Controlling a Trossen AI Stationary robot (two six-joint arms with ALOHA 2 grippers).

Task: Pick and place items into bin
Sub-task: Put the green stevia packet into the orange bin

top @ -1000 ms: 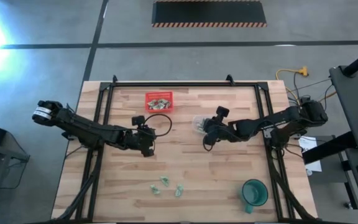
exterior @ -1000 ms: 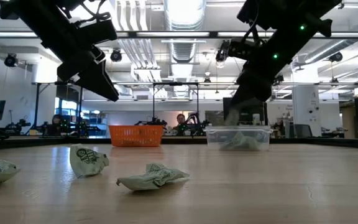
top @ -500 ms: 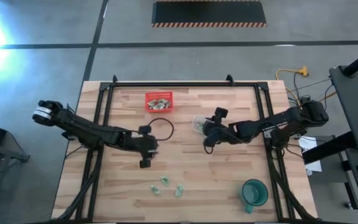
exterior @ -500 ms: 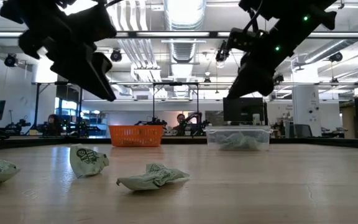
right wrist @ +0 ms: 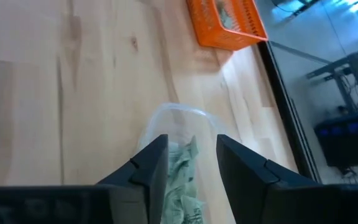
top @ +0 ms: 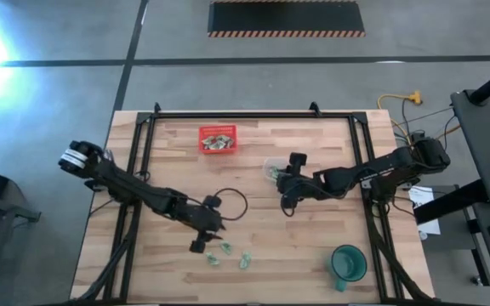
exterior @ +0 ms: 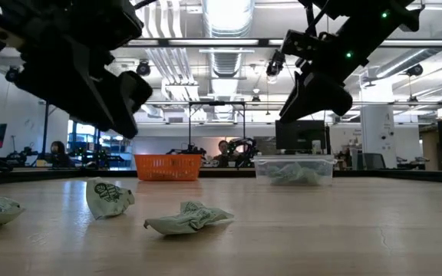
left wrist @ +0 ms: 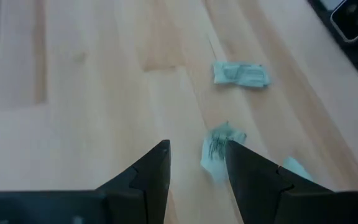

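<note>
Three small pale green wrapped pieces (top: 226,252) lie on the wooden table near its front edge; in the low view they show as crinkled lumps (exterior: 189,218). My left gripper (top: 200,246) hovers open just left of them. In the left wrist view one piece (left wrist: 219,148) lies just beyond my left gripper (left wrist: 197,163). My right gripper (top: 284,181) hangs open over a clear tub (right wrist: 173,124) holding green pieces (right wrist: 182,169). The red bin (top: 217,138), with more pieces inside, stands at the far middle.
A green cup (top: 347,263) stands at the near right. A black cable loop (top: 232,202) lies beside my left arm. The black frame rail (top: 245,116) runs along the table's far edge. Bare wood lies between the tub and the loose pieces.
My left gripper has swung from the table's middle toward the near edge, tipped downward and come down beside the loose green pieces. My right gripper has lifted a little off the clear tub and stays above it. The pieces on the table have not moved.
</note>
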